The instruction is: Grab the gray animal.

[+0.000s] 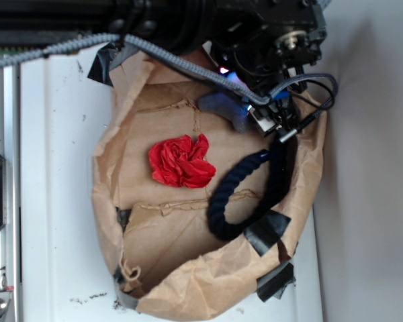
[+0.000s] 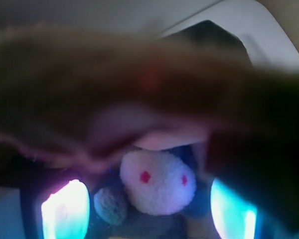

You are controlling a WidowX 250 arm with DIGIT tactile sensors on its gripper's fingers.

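Note:
The gray animal [image 1: 223,107] lies at the far end of the brown paper bag [image 1: 154,255], partly covered by my gripper [image 1: 254,113]. In the wrist view its cream face with red dot eyes [image 2: 157,181] and a gray limb [image 2: 111,205] sit between my two glowing fingers [image 2: 65,211]. A gap shows on each side of the toy, so the gripper [image 2: 147,214] is open around it. The toy's body is mostly hidden.
A red wrinkly paper ball [image 1: 181,161] lies mid-bag. A dark navy rope loop [image 1: 245,194] curves along the bag's right side, close to the gripper. A blurred fold of the brown paper [image 2: 114,84] fills the upper wrist view. Black tape [image 1: 269,231] patches the bag.

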